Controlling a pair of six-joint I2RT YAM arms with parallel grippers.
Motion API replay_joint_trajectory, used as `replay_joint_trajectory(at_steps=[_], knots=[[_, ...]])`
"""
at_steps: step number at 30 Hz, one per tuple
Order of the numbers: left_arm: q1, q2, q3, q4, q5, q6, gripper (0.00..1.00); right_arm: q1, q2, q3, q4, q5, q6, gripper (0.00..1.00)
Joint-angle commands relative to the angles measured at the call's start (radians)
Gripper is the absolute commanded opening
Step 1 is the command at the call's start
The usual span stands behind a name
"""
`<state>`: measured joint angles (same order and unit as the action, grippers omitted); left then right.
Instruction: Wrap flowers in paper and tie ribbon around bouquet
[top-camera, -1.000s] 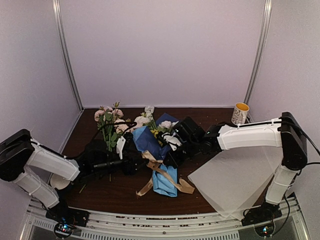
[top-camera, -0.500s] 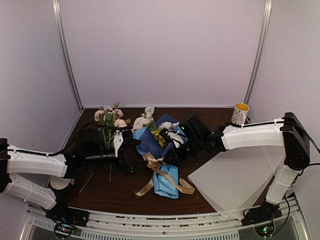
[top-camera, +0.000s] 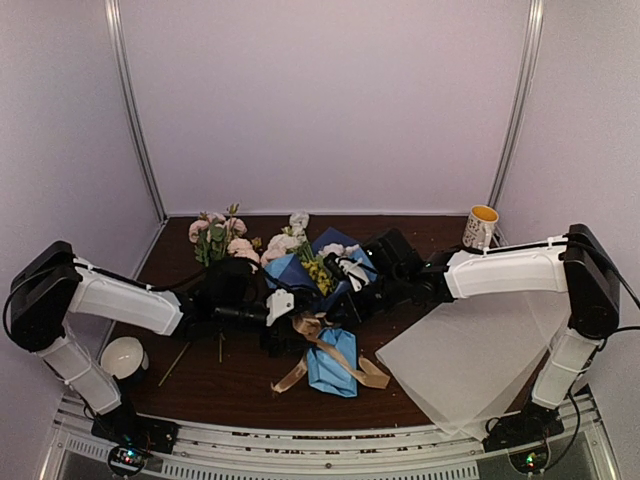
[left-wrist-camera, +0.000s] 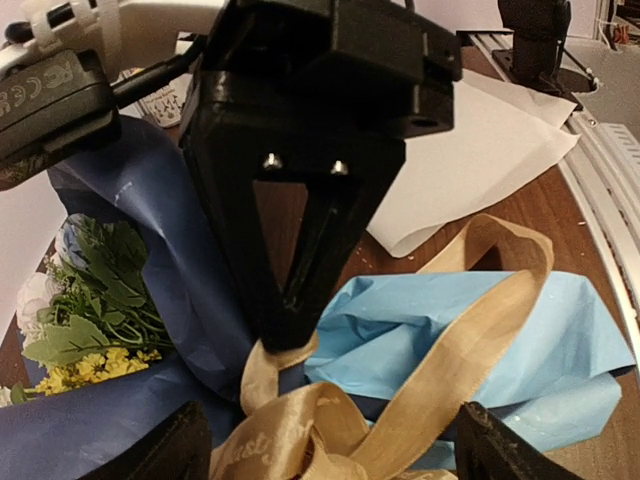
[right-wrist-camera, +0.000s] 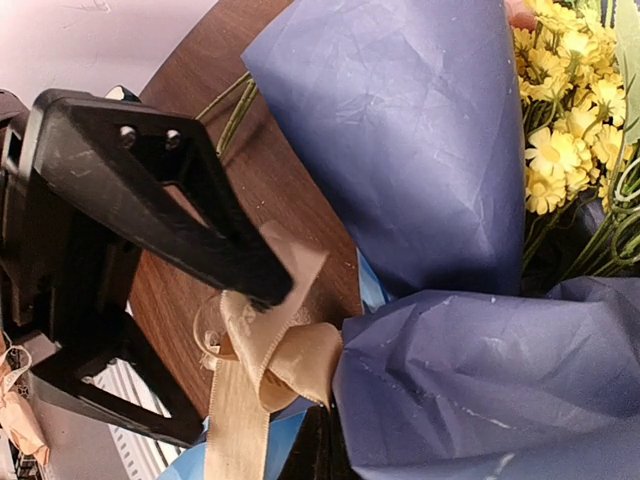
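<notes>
tan-gold satin ribbon (left-wrist-camera: 440, 350) loops loosely across the middle of the bouquet (top-camera: 318, 305), which lies on the dark wooden table (top-camera: 230, 390) at the centre of the scene, wide end far and narrow end near. the paper (left-wrist-camera: 530, 330) shows light blue at the near, narrow end and navy around the blooms. the flowers (right-wrist-camera: 560, 130), yellow and white with green leaves, show at the wide end. the right gripper (left-wrist-camera: 285, 335) comes in from the right with its fingers pressed together, pinching a fold of the ribbon just where it crosses the paper. the left gripper (left-wrist-camera: 335, 450) reaches in from the left and sits close to the same bunch of ribbon, its fingers spread wide with ribbon loops between them, gripping nothing. a bunch of loose pink flowers (top-camera: 220, 240) lies at the far left, just beside the bouquet's wide end. a pale translucent sheet (top-camera: 460, 360) lies at the near right. a mug (top-camera: 481, 227) with a yellow inside stands at the far right corner, and a white bowl (top-camera: 125, 355) sits at the near left beside the left arm.
</notes>
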<state>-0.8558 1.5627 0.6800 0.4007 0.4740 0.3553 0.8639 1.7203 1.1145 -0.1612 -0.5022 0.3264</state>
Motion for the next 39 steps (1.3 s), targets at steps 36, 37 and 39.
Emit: replay_joint_trajectory(at_steps=[36, 37, 39], knots=[[-0.015, 0.145, 0.076, 0.167, -0.257, -0.148, 0.34, -0.007, 0.006, 0.052, -0.054, -0.162, 0.001, 0.19], [-0.015, 0.143, 0.078, 0.162, -0.263, -0.151, 0.34, -0.011, 0.004, 0.055, -0.058, -0.156, 0.000, 0.22], [-0.015, 0.137, 0.076, 0.156, -0.272, -0.154, 0.34, -0.021, -0.009, 0.054, -0.058, -0.145, 0.000, 0.25]])
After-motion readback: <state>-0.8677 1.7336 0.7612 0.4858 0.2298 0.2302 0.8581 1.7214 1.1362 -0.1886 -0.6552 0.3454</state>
